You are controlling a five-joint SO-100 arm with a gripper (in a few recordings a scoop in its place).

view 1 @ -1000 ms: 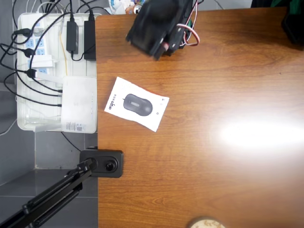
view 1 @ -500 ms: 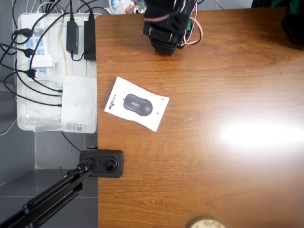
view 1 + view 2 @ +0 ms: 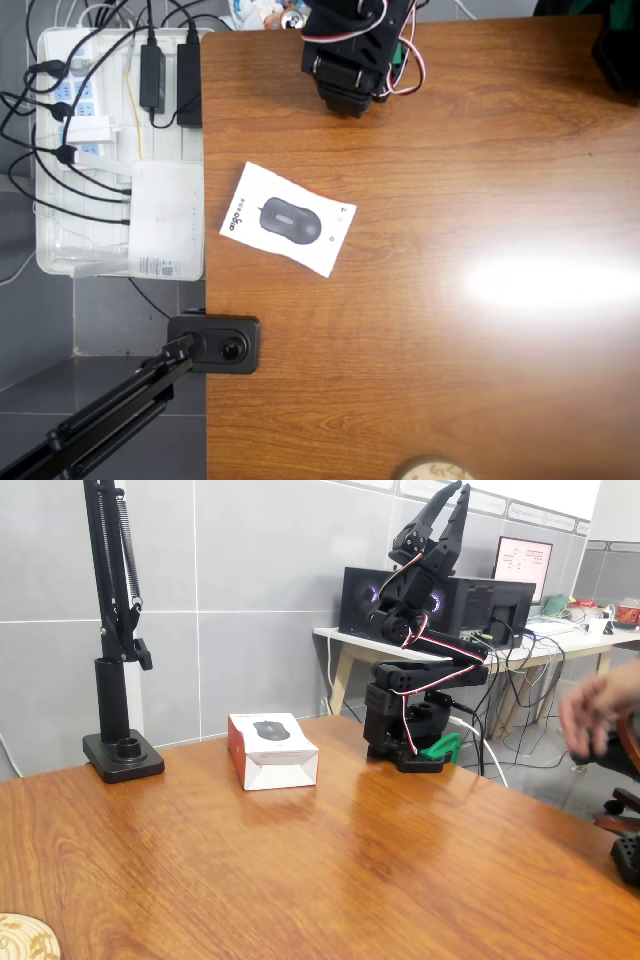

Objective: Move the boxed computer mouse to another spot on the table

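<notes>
While the box (image 3: 287, 218) lies flat near the table's (image 3: 450, 380) nine o'clock edge in the overhead view, the gripper (image 3: 446, 508), at twelve, points upward, fingers slightly parted, holding nothing; grasping looks already over.

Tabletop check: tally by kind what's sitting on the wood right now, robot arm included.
Boxed computer mouse: 1
Robot arm, gripper raised: 1
Black clamp stand: 1
Round light disc at the table edge: 1
Total: 4

Arm folded over its base at tabletop's far edge, wrist up, gripper (image 3: 453, 502) pointing skyward w/ 2 fingers slightly parted, holding nothing.
</notes>
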